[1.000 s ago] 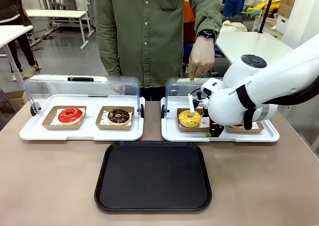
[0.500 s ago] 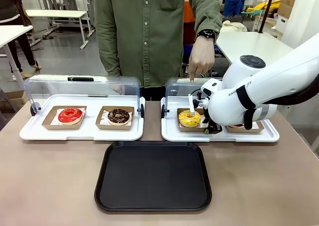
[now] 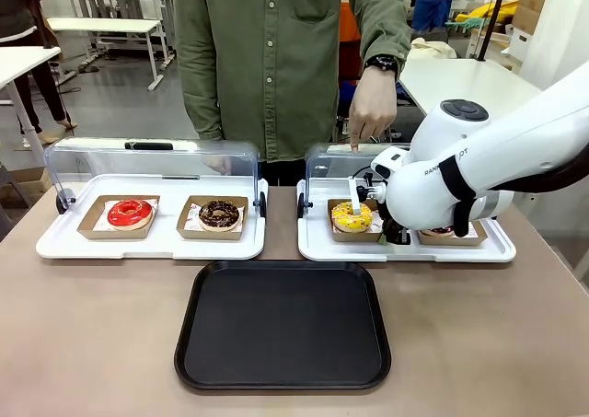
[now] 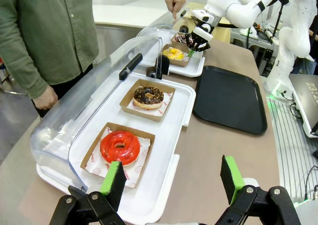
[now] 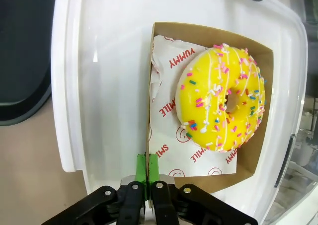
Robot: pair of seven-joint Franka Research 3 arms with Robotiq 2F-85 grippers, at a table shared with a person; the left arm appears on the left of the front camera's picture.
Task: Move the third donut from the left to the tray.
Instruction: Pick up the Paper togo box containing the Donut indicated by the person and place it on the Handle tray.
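Right now the right gripper (image 5: 147, 178) is pinched tight on the edge of the brown cardboard square (image 5: 248, 150) that carries the yellow donut (image 5: 221, 98), its two green pads pressed together over the cardboard wall. The donut sits on printed paper inside that square, and the square rests on the white tray (image 5: 99, 86) at the robot's right, under a lifted clear lid (image 3: 322, 159). From the front, the yellow donut (image 3: 352, 216) lies at the left end of that white tray (image 3: 313, 242), with the right arm's wrist just beside it and a person's hand (image 3: 371, 113) holding the lid up above it. The black tray (image 3: 283, 325) lies on the table nearer the robot, between the two white trays and apart from them. On the other white tray (image 4: 164, 150) sit a red donut (image 4: 119, 146) and a chocolate donut (image 4: 148, 96), each on its own cardboard square. The left gripper (image 4: 170, 178) hangs off to the side of that tray, its fingers spread wide and holding nothing.
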